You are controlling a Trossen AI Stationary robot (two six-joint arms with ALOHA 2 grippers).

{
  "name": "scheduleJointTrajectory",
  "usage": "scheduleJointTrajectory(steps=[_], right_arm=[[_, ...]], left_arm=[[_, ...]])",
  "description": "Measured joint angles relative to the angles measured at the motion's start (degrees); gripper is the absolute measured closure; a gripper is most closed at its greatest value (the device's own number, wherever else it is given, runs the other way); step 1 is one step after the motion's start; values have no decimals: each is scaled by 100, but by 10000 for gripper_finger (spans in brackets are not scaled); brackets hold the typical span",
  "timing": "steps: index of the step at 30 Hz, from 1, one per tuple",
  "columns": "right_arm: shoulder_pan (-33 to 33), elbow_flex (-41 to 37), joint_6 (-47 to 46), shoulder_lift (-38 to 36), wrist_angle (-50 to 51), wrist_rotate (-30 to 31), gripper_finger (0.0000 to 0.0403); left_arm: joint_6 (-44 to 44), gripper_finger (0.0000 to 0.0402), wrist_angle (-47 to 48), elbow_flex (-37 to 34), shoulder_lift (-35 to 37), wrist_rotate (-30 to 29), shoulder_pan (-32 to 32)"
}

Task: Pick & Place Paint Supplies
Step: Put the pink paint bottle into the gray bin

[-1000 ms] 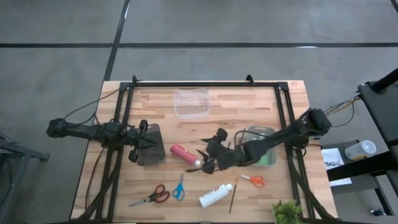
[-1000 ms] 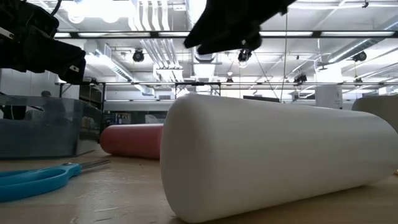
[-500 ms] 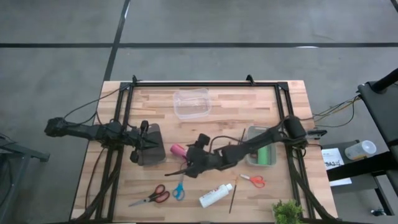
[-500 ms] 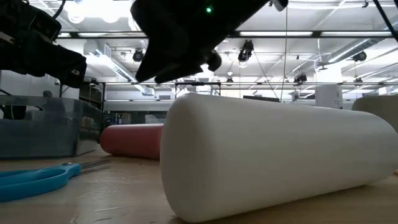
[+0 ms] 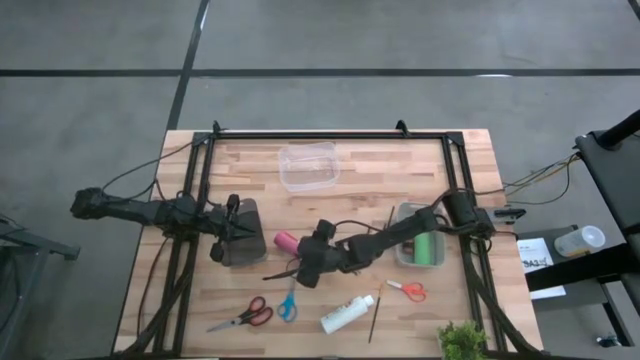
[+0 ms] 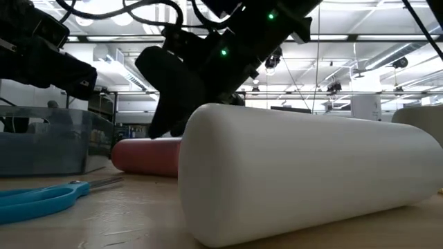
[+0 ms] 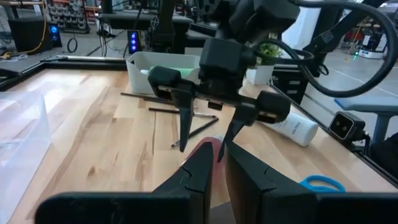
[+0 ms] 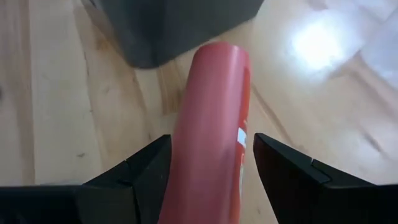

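A red paint bottle [image 5: 286,241] lies on its side on the wood table, next to a dark grey bin [image 5: 245,232]. My right gripper [image 5: 300,262] is open and low over it. Its two fingers [image 8: 146,171] stand on either side of the bottle's body [image 8: 211,124], as the right wrist view also shows. My left gripper [image 5: 228,233] is shut and empty at the dark bin. A white bottle [image 5: 347,313] lies near the front edge, with a thin brush [image 5: 374,316] beside it. A green bottle [image 5: 428,248] lies in a pale bin [image 5: 405,213].
A clear plastic tub [image 5: 308,165] stands at the back centre. Red scissors [image 5: 243,315], blue scissors [image 5: 288,303] and orange scissors [image 5: 406,290] lie near the front. A small plant [image 5: 460,340] sits at the front right corner. Another brush [image 5: 390,218] lies by the pale bin.
My right gripper has gone toward the table's left edge and come down, from beside the red bottle's cap end to over its body. Its open fingers now stand on either side of the bottle. The bottle has stayed where it was.
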State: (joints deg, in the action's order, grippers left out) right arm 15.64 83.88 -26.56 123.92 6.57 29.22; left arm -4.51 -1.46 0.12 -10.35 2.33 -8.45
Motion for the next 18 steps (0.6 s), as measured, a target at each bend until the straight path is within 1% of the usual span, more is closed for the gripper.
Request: scheduleJointTrajectory(steps=[5, 9, 15, 18], right_arm=[[-89, -37, -332, 0, 159, -350, 177], [-142, -66, -352, -4, 222, -616, 177], [-195, -66, -359, -20, 366, -851, 177], [-241, -63, -599, -31, 481, -1053, 177]], left_arm=[[0, 351, 3, -1, 0, 2, 0], [0, 351, 0, 0, 0, 2, 0], [0, 351, 3, 0, 0, 2, 0], [0, 351, 3, 0, 0, 1, 0]])
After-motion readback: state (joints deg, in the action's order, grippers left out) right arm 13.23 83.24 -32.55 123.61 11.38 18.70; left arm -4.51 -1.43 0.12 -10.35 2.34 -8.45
